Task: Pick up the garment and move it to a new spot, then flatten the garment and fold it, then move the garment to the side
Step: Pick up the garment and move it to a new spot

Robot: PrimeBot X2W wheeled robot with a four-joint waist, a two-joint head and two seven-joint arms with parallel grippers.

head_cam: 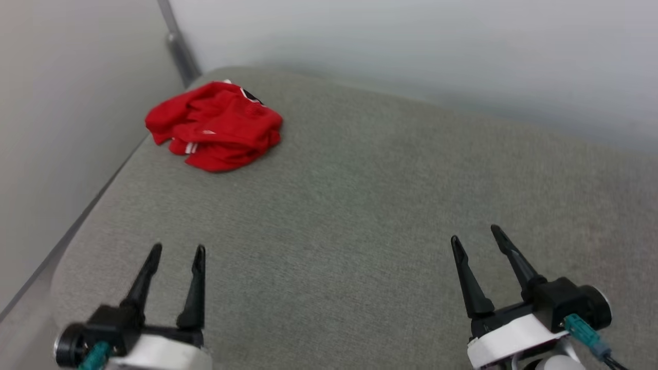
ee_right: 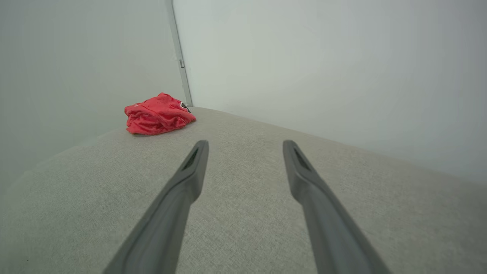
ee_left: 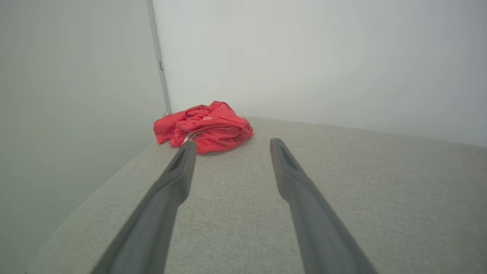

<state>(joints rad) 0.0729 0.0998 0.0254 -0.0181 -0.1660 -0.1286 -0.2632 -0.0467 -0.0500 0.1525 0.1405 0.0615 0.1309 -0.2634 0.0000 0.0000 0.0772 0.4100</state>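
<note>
The garment [head_cam: 215, 126] is a red jersey with bits of white and black trim, lying crumpled in a heap at the far left corner of the grey padded surface [head_cam: 349, 216]. It also appears as the garment [ee_left: 205, 126] ahead of my left fingers and as the garment [ee_right: 158, 115] far to the upper left of my right fingers. My left gripper [head_cam: 177, 251] stands open at the lower left, well short of the heap, with nothing between its fingers. At the lower right my right gripper [head_cam: 475, 235] is open too, far from the garment. My left gripper [ee_left: 232, 146] and right gripper [ee_right: 245, 146] hover above bare fabric.
Pale walls meet in a corner [head_cam: 177, 46] just behind the garment, with a grey vertical strip there. The surface's left edge [head_cam: 77, 226] runs close along the left wall.
</note>
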